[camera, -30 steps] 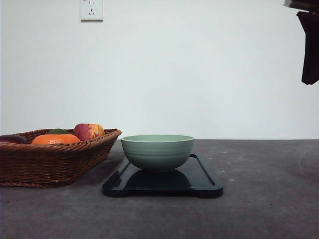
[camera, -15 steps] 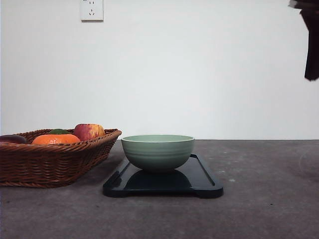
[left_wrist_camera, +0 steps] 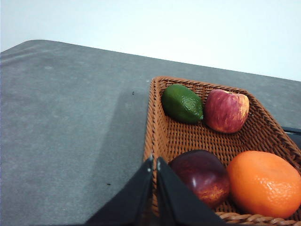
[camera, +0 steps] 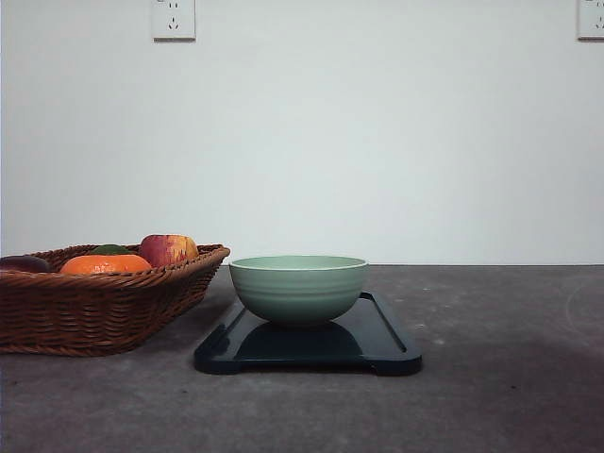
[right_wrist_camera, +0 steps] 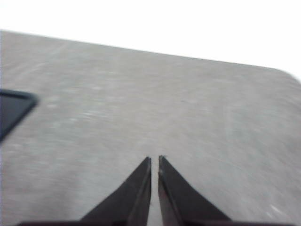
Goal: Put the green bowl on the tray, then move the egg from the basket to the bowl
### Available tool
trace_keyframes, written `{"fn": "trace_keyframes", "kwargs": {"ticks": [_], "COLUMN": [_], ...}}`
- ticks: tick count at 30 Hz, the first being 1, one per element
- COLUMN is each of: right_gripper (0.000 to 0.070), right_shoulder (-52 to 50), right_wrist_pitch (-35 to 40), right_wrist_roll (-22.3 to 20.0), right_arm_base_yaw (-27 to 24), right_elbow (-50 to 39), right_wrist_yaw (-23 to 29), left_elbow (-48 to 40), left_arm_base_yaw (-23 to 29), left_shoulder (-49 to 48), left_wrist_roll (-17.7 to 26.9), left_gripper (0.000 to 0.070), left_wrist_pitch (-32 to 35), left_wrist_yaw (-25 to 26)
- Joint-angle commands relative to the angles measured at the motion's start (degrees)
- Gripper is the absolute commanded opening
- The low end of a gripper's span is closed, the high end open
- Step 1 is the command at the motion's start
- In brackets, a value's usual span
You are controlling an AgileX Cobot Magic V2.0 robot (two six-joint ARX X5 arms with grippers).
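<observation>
Plain white wall (camera: 377, 142) behind, two sockets high up: one (camera: 174, 19) top left, one (camera: 590, 19) at the top right corner of the front view. Dark grey tabletop (camera: 500, 377), matte, lightly scuffed.

Tray (camera: 377, 340) near the middle of the tabletop, long axis running away from the robot. Green bowl (camera: 298, 288) upright on the tray, toward its left side; inside of bowl not visible from the front view. Corner of the tray (right_wrist_camera: 11, 113) also caught in the right wrist view, blurred.

Basket (camera: 104, 307) at the left edge of the tabletop, just beside the tray, not touching as far as visible. In the basket (left_wrist_camera: 188, 139), per left wrist view: green avocado-like fruit (left_wrist_camera: 182, 103) and red-yellow apple (left_wrist_camera: 225, 110) touching at one end, dark red fruit (left_wrist_camera: 202, 176) and orange (left_wrist_camera: 263, 183) side by side at the other. Egg not identifiable among them; cannot tell where it sits.

Left gripper (left_wrist_camera: 154, 165) above the basket's outer rim, beside the dark red fruit, jaws pressed together, nothing between them. Right gripper (right_wrist_camera: 154, 162) over bare tabletop, well apart from the tray, jaws pressed together with a hairline gap, holding nothing.
</observation>
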Motion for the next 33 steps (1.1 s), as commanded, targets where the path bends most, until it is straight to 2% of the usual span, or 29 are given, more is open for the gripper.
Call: {"fn": "trace_keyframes", "kwargs": {"ticks": [1, 3, 5, 33], "right_gripper": [0.0019, 0.0019, 0.0019, 0.0019], "right_shoulder": [-4.28, -7.95, -7.70, -7.71], "right_wrist_pitch": [-0.42, -4.50, -5.22, -4.21], "right_wrist_roll": [0.14, 0.31, 1.19, 1.57], "right_arm_base_yaw": [-0.82, -2.02, -2.78, -3.04], "right_elbow": [-1.03, -1.19, -1.17, -1.15], "right_wrist_yaw": [-0.15, -0.07, 0.26, -0.08], "left_elbow": [-0.02, -0.02, -0.02, -1.33], "left_arm_base_yaw": [-0.09, -0.07, -0.08, -0.07], "left_shoulder": [-0.07, -0.08, -0.07, -0.11], "left_wrist_roll": [-0.17, -0.18, -0.19, -0.17], "left_gripper": [0.0000, 0.0000, 0.0000, 0.0000], "left_wrist_pitch": [0.81, 0.83, 0.84, 1.40], "left_wrist_yaw": [-0.07, -0.07, -0.07, -0.07]}}
